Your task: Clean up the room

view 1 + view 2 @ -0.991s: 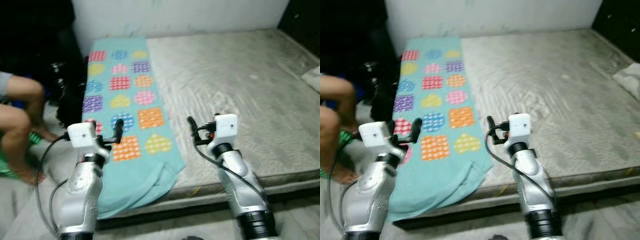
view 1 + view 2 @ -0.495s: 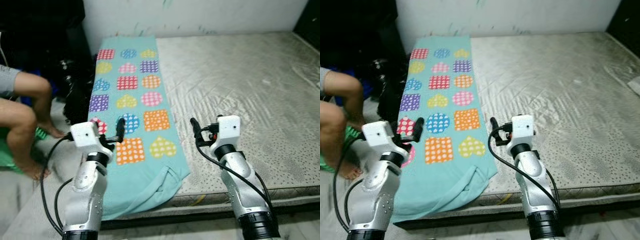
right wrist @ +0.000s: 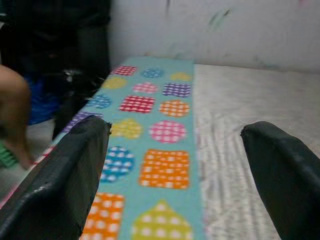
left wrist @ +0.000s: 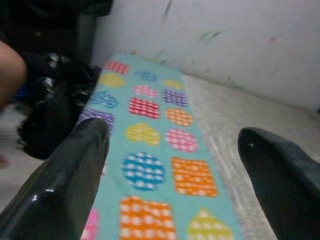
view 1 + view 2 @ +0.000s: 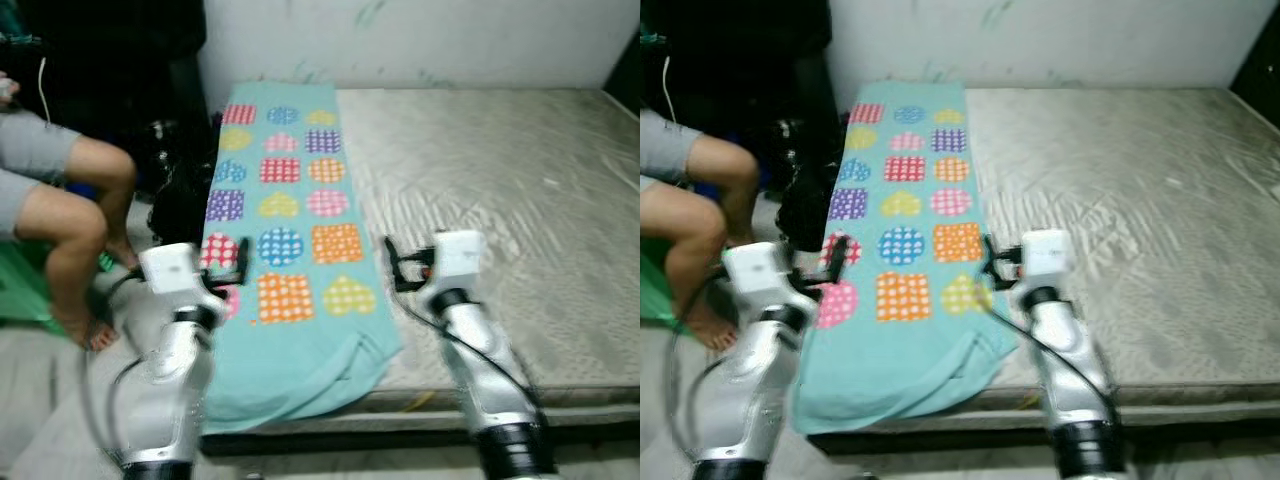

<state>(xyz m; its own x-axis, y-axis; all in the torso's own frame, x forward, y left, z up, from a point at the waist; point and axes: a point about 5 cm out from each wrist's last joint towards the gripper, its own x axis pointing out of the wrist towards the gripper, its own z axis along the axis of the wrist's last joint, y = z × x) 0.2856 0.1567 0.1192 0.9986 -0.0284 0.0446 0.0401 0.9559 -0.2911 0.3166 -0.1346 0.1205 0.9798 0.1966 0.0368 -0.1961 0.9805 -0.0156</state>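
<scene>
A teal blanket with coloured hearts, squares and circles lies along the left side of a bare grey mattress. Its near end is rumpled and hangs over the front edge. My left gripper hovers over the blanket's left near part, open, with nothing held. My right gripper hovers at the blanket's right border, also open and empty. In the left wrist view the black fingers stand wide apart with the blanket beyond them. The right wrist view shows its fingers likewise spread over the blanket.
A person sits at the left with bare legs, feet on the floor beside the bed. Black bags stand between the person and the mattress. Something green lies under the legs. A white wall runs behind the bed.
The camera has turned left, so the bed and blanket sit further right in the picture and more of the person shows. Both arms have shifted a little, grippers still open.
</scene>
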